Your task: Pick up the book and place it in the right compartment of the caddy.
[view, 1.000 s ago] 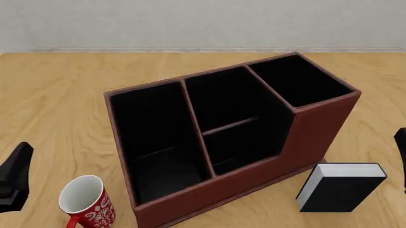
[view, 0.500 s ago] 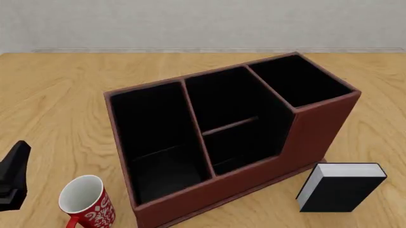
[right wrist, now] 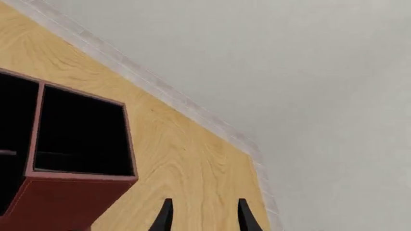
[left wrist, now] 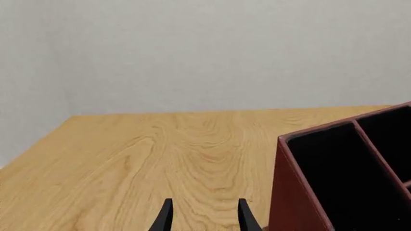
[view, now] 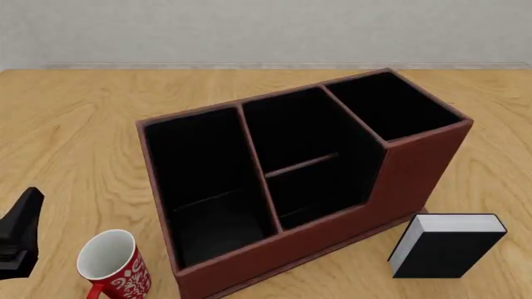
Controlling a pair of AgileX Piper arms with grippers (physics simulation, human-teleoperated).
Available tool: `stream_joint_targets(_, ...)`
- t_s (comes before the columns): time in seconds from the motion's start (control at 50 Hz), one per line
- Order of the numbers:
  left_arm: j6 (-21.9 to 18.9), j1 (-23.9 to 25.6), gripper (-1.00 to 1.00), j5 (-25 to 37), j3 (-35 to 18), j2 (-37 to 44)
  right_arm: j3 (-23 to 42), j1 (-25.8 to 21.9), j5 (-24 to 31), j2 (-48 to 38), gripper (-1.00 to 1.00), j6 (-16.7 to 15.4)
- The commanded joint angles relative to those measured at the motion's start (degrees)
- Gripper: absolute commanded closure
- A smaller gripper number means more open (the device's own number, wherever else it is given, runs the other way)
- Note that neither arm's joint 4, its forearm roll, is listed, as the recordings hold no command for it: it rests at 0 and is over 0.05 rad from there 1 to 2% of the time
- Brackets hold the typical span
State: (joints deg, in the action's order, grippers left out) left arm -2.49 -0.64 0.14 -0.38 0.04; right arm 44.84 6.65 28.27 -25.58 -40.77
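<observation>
Still early: the book (view: 446, 245) stands on the surface just beside the caddy (view: 415, 168), ungrasped. Both grippers gape empty (right one (right wrist: 201, 214) must descend to it).

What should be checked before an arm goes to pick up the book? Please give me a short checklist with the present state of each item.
1. Book free to grasp: ok, it stands on the table beside the caddy, nothing on it.
2. Right compartment able to receive it: ok, nothing is seen inside.
3. Right gripper open with nothing between its fingers: ok.
4. Right gripper near the book: not ok, it is out of the front view and its camera does not show the book.
5. Left gripper out of the way: ok, open, at the far left.
6. Mug away from the book: ok.
</observation>
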Motion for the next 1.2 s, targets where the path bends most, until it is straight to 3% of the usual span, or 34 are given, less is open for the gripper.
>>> stream_joint_targets(0.02,-0.56,-0.02,-1.0,0.1,0.07,0.01,3.63,1.59,3.51,-4.49,-1.0,-11.0)
stream_joint_targets(0.12,-0.76,0.21,-1.0,0.15,0.08,0.01,6.3,2.37,5.92,-6.43,-1.0,-14.27)
stream_joint_targets(0.24,-0.93,0.31,-1.0,0.03,0.11,0.01,4.81,3.49,7.98,-7.68,-1.0,-20.97)
stream_joint_targets(0.28,-1.08,0.37,-1.0,0.02,0.21,0.01,5.6,4.32,7.91,-8.48,-1.0,-21.62)
stream_joint_targets(0.32,-1.22,0.29,-1.0,0.16,0.27,0.01,2.49,5.28,7.98,-7.71,-1.0,-26.18)
stream_joint_targets(0.38,-1.73,0.2,-1.0,0.44,0.33,0.01,4.12,5.43,8.6,-8.95,-1.0,-25.01)
stream_joint_targets(0.4,-1.72,0.24,-1.0,0.42,0.31,0.01,2.19,6.03,9.27,-8.77,-1.0,-28.07)
stream_joint_targets(0.5,-1.7,0.27,-1.0,0.54,0.34,0.01,4.15,6.09,12.97,-10.98,-1.0,-27.41)
stream_joint_targets(0.52,-2.17,0.35,-1.0,0.69,0.36,0.01,3.8,6.52,13.96,-11.29,-1.0,-29.24)
stream_joint_targets(0.6,-2.08,0.58,-1.0,0.82,0.37,0.0,6.07,5.77,16.85,-12.58,-1.0,-28.3)
stream_joint_targets(0.8,-2.32,0.84,-1.0,0.79,0.36,0.0,11.2,5.16,26.46,-15.24,-1.0,-29.7)
stream_joint_targets(0.98,-2.51,1.37,-1.0,1.01,0.37,0.01,12.75,8.39,30.69,-18.31,-1.0,-31.73)
stream_joint_targets(1.04,-2.51,1.59,-1.0,1.14,0.37,0.01,13.58,8.13,33.18,-19.06,-1.0,-30.89)
stream_joint_targets(1.2,-2.86,2.17,-1.0,1.14,0.37,0.02,13.56,11.97,36.51,-21.01,-1.0,-35.64)
